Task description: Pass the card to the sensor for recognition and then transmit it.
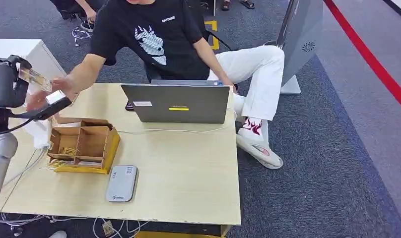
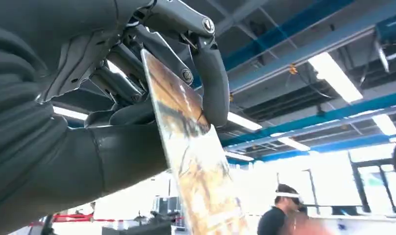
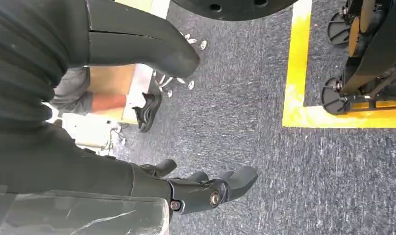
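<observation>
The left hand (image 2: pixel 137 98) pinches the card (image 2: pixel 191 152) between thumb and fingers, raised at the surface's (image 1: pixel 188 173) far left toward a person's reaching hand (image 1: pixel 44 94), apparently for handover. The right hand (image 3: pixel 206 188) hangs empty over the floor, fingers loosely apart.

This looks like an open robotics lab or industrial hall: grey carpet floor (image 1: pixel 307 163) marked with red and yellow tape, a pale wooden table (image 1: pixel 188 173) carrying a grey laptop (image 1: pixel 176 103), and blue ceiling beams (image 2: pixel 304 29) with strip lights.
</observation>
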Robot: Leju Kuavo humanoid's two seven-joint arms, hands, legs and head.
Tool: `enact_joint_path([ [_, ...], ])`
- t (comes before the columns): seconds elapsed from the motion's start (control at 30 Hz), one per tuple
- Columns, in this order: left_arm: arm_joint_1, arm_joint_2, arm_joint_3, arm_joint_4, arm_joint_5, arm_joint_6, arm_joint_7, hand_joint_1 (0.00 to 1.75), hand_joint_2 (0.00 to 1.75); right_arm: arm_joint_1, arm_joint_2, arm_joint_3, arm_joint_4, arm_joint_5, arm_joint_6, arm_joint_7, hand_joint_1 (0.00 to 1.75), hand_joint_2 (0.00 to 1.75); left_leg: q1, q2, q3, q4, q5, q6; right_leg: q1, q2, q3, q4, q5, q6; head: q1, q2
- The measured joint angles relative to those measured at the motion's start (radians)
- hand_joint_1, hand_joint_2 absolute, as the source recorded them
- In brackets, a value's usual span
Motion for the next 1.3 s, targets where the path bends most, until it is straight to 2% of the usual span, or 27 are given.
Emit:
enact_joint_path([
  [0.13, -0.039, 0.0, -0.012, 0.049, -0.002, 0.005, -0.004, 1.75, 1.75, -0.001, 0.0, 0.0, 0.0, 0.003, 0.0, 0.0, 0.0, 1.75, 0.0, -0.001, 0.0, 0.0, 0.0, 0.0, 0.0, 0.0, 0.0, 0.0, 0.0, 0.0, 0.0, 0.0],
  [0.17, -0.043, 0.0, -0.015, 0.056, -0.004, 0.007, -0.004, 1.48, 1.75, -0.001, 0.0, 0.0, 0.0, 0.003, 0.0, 0.002, 0.0, 1.75, 0.0, -0.001, 0.0, 0.0, 0.0, 0.0, 0.0, 0.0, 0.0, 0.0, 0.0, 0.0, 0.0, 0.0],
  [0.23, -0.048, 0.0, -0.019, 0.069, -0.012, 0.013, -0.004, 1.48, 1.75, -0.002, 0.0, 0.0, 0.0, 0.005, 0.0, 0.003, 0.0, 1.75, 0.0, -0.001, 0.0, 0.0, 0.0, 0.0, 0.0, 0.0, 0.0, 0.0, 0.0, 0.0, 0.0, 0.0],
  [0.27, -0.048, 0.0, -0.019, 0.077, -0.012, 0.017, -0.004, 0.07, 1.75, -0.002, 0.0, 0.0, 0.0, 0.006, 0.0, 0.003, 0.0, 1.75, 0.0, 0.0, 0.0, 0.0, 0.0, 0.0, 0.0, 0.0, 0.0, 0.0, 0.0, 0.0, 0.0, 0.0],
  [0.3, -0.048, 0.0, -0.02, 0.084, -0.012, 0.018, -0.002, 0.0, 1.75, -0.002, 0.0, 0.0, 0.0, 0.007, 0.0, 0.003, 0.0, 1.75, 0.0, 0.0, 0.0, 0.0, 0.0, 0.0, 0.0, 0.0, -0.001, 0.0, 0.0, 0.0, 0.0, 0.0],
  [0.53, -0.046, 0.0, -0.026, 0.125, -0.002, 0.057, -0.001, 0.0, 1.75, -0.001, 0.0, 0.0, 0.0, 0.011, 0.0, 0.003, 0.0, 1.75, 0.0, 0.0, 0.0, 0.0, 0.0, 0.0, 0.0, 0.0, 0.0, 0.0, 0.0, 0.0, 0.0, 0.0],
  [0.8, -0.044, 0.0, -0.027, 0.148, 0.003, 0.064, -0.008, 0.0, 1.75, -0.002, 0.0, 0.0, 0.0, 0.012, 0.0, 0.003, 0.0, 1.75, 0.0, 0.0, -0.001, 0.0, 0.0, 0.0, 0.0, 0.0, -0.001, 0.0, 0.0, 0.0, 0.0, 0.0],
  [0.87, -0.032, 0.0, -0.027, 0.149, 0.018, 0.094, -0.013, 0.0, 1.75, -0.001, 0.0, 0.0, 0.0, 0.012, -0.002, 0.002, 0.0, 1.75, 0.0, 0.0, -0.001, 0.0, 0.0, 0.0, 0.0, 0.0, 0.0, 0.0, 0.0, 0.0, 0.0, 0.0],
  [0.93, -0.004, -0.002, -0.026, 0.147, 0.075, 0.147, -0.048, 0.0, 1.75, -0.001, 0.0, 0.0, 0.0, 0.012, -0.002, 0.0, 0.0, 1.75, -0.001, 0.0, -0.001, 0.0, 0.0, 0.0, 0.0, 0.0, 0.0, 0.0, 0.0, 0.0, 0.0, 0.0],
  [0.97, 0.031, -0.014, -0.017, 0.126, 0.166, 0.154, -0.114, 0.0, 1.75, -0.001, 0.002, 0.0, 0.0, 0.01, -0.003, -0.002, 0.0, 1.75, -0.001, 0.0, -0.001, 0.0, 0.0, 0.0, -0.001, 0.0, 0.0, 0.0, 0.0, 0.0, 0.0, 0.0],
  [1.03, 0.144, -0.082, 0.037, 0.016, 0.431, 0.157, -0.273, 0.0, 1.75, -0.001, 0.003, -0.007, 0.0, -0.001, -0.008, -0.006, 0.0, 1.75, -0.003, 0.0, 0.0, 0.0, -0.001, 0.0, -0.003, 0.001, -0.001, 0.0, -0.001, 0.001, -0.001, 0.0],
  [1.1, 0.304, -0.183, 0.098, -0.171, 0.695, 0.158, -0.403, 0.0, 1.75, 0.001, 0.008, -0.022, 0.0, -0.014, -0.021, -0.008, 0.0, 1.75, -0.005, 0.004, 0.0, 0.0, -0.003, 0.004, -0.004, 0.004, -0.001, -0.001, -0.002, 0.002, -0.001, 0.0],
  [1.17, 0.462, -0.292, 0.138, -0.351, 0.836, 0.165, -0.452, 0.0, 1.75, 0.003, 0.012, -0.035, 0.0, -0.022, -0.027, -0.01, 0.0, 1.75, -0.004, 0.012, 0.0, 0.0, -0.007, 0.005, -0.004, 0.011, -0.001, -0.001, -0.002, 0.002, 0.0, 0.0],
  [1.23, 0.563, -0.351, 0.176, -0.473, 0.866, 0.165, -0.46, 0.0, 1.75, 0.012, 0.014, -0.045, 0.0, -0.024, -0.027, -0.01, 0.0, 1.75, -0.005, 0.012, 0.0, 0.0, -0.008, 0.006, -0.004, 0.012, -0.002, -0.002, -0.002, 0.003, 0.0, 0.0],
  [1.3, 0.622, -0.392, 0.211, -0.558, 0.889, 0.166, -0.46, 0.0, 1.75, 0.018, 0.017, -0.052, 0.0, -0.024, -0.027, -0.01, 0.0, 1.75, -0.005, 0.01, 0.0, 0.0, -0.008, 0.007, -0.004, 0.009, -0.001, -0.002, -0.004, 0.006, 0.0, 0.0],
])
